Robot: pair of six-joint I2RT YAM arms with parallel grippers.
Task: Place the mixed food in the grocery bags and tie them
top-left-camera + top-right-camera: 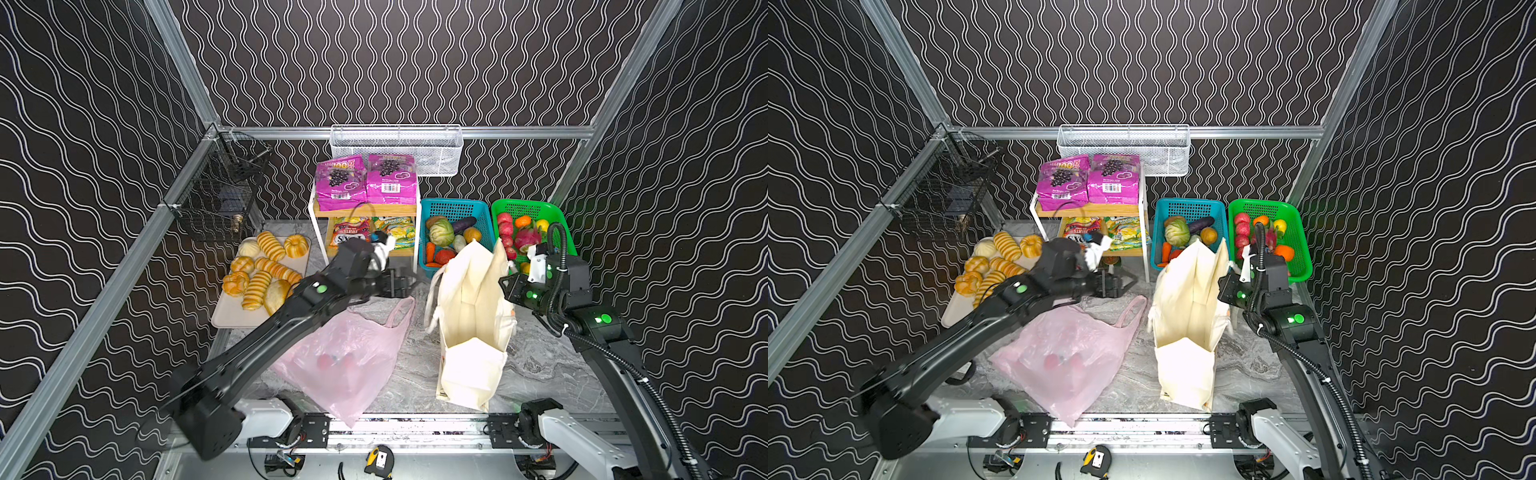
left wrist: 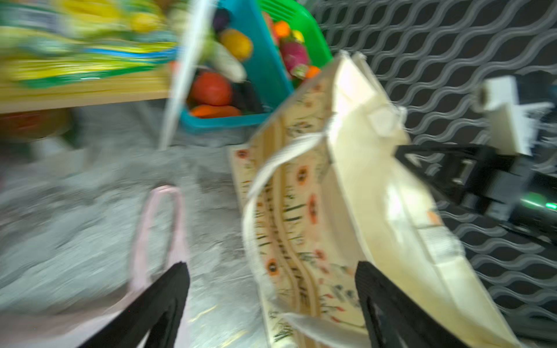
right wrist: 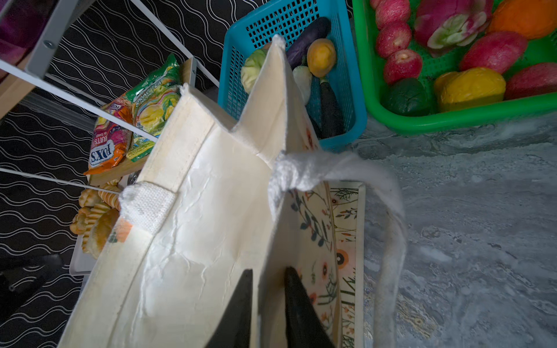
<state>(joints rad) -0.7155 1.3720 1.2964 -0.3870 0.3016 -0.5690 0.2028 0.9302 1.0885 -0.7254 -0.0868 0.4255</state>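
Tote (image 1: 469,299) stands upright on the tabletop (image 1: 540,365), touching or just short of the blue basket (image 1: 453,208). Its mouth faces up, and the mouth's long axis runs from the near edge toward the baskets. Pink bag (image 1: 345,353) lies flat beside it, handles pointing toward the shelf (image 1: 365,208), with reddish items dimly visible inside. Left claw (image 2: 271,268) is released and empty, hovering between the pink handle and the tote. Right claw (image 3: 269,271) straddles the tote's wall, jaws narrowly apart; whether they pinch it cannot be told. Risks: left unsupported, the limp tote may fold shut or topple toward the basket, and the wide left claw may snag a handle.
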